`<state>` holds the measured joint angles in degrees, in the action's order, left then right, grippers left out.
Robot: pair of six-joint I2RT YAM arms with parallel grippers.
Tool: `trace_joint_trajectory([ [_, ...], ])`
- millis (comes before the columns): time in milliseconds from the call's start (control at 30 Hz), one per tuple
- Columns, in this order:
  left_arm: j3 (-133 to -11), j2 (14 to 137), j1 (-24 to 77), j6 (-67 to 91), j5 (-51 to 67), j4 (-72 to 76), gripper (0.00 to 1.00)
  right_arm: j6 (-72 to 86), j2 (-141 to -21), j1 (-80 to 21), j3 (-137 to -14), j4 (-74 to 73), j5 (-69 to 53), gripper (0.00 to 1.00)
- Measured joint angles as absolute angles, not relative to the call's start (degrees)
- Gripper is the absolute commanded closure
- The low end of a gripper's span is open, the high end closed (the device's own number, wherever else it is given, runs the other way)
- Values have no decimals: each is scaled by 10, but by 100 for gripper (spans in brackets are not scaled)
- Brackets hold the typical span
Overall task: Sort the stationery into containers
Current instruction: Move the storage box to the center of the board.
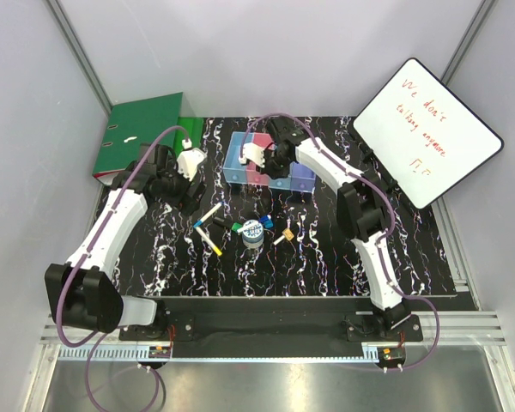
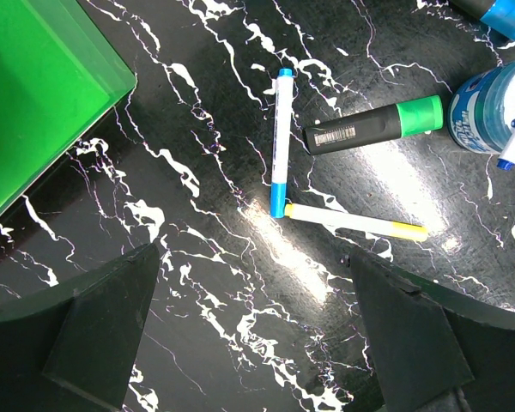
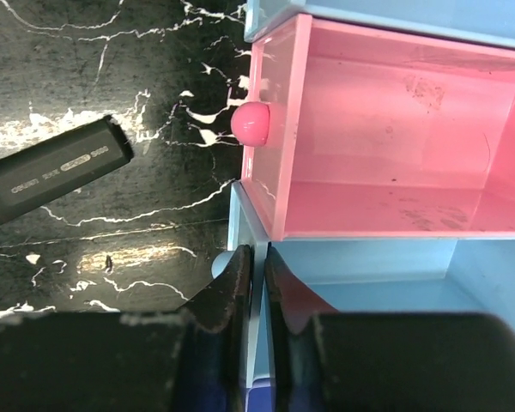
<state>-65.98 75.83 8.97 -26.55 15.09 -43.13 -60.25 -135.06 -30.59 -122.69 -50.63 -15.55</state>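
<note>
The containers stand in a row at the back middle. In the right wrist view the pink bin is empty, and my right gripper is shut on the thin end wall of the blue bin beside it. In the top view the right gripper sits over the bins. My left gripper is open and empty above the tabletop, near a blue-capped marker, a yellow-capped marker, a black marker with a green cap and the round tub. In the top view the left gripper is left of the stationery.
A green ring binder lies at the back left, close to my left gripper. A whiteboard leans at the back right. Small orange and blue pieces lie by the round tub. A black marker lies in front of the bins.
</note>
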Motion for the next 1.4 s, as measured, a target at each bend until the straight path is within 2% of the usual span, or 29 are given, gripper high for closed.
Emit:
trace_joint_trajectory([
  [200, -660, 761, 90, -266, 151, -431, 1, -604, -1308, -306, -1155, -482, -157, 92],
  [967, -664, 761, 90, -265, 151, -431, 1, -588, -1204, -316, -995, -451, -157, 92],
  [1033, -664, 761, 90, -265, 151, -432, 1, -588, -1196, -317, -984, -448, -157, 81],
  [1067, -664, 761, 90, -265, 151, -431, 1, -588, -1193, -317, -979, -447, -157, 72],
  [1100, -664, 761, 90, -265, 151, -432, 1, -587, -1191, -318, -976, -447, -157, 57],
  [1133, -664, 761, 90, -265, 151, -432, 1, -585, -1190, -318, -975, -448, -156, 52],
  [1233, -664, 761, 90, -265, 151, -431, 1, -583, -1190, -319, -973, -449, -155, 42],
  [1400, -664, 761, 90, -265, 151, -432, 1, -576, -1190, -319, -975, -449, -151, 41],
])
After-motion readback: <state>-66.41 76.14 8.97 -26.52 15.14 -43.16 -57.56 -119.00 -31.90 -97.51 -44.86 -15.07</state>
